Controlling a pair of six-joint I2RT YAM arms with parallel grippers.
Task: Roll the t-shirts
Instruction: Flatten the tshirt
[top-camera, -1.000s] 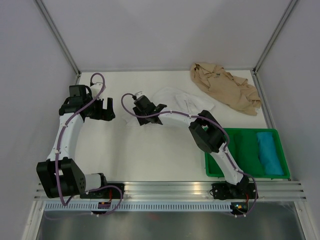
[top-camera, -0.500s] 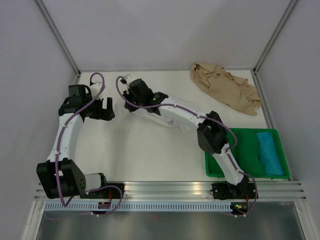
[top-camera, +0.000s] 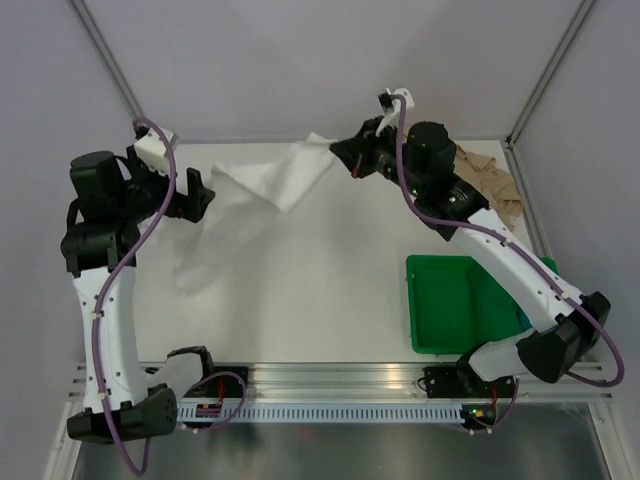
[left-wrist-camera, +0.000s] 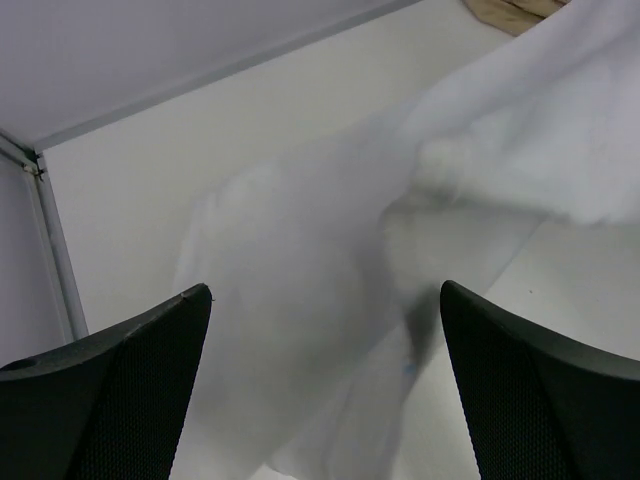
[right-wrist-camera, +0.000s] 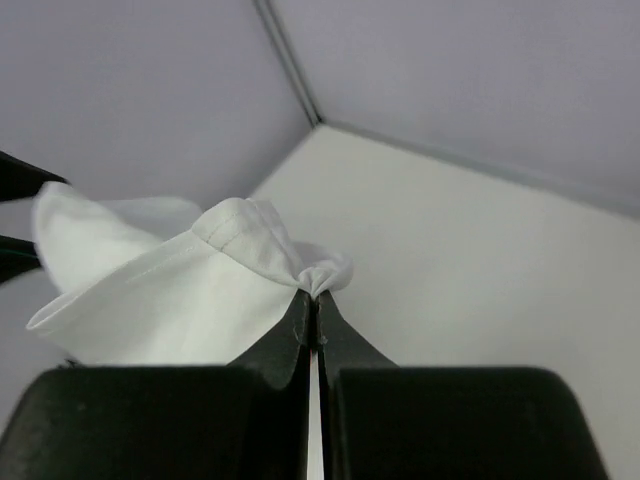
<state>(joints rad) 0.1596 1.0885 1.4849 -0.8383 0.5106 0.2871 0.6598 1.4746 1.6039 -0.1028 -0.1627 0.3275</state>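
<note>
White t-shirt (top-camera: 270, 185) hangs over the bench (top-camera: 320, 300) around 10 o'clock, 1 corner clenched in the right fingers (right-wrist-camera: 290, 335). The left fingers (left-wrist-camera: 130, 370) gape, released, beside it. Its long axis slopes from 12 o'clock down toward 9 o'clock. Best next: the left pinches the far corner, then both spread it flat. The tan t-shirt (top-camera: 485, 190) lies at 1 o'clock.

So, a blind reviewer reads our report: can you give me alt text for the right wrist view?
The right end effector, shut, pinches a bunched edge of the white t-shirt, whose cloth spreads away to the left. The pale table and grey walls lie behind.
</note>
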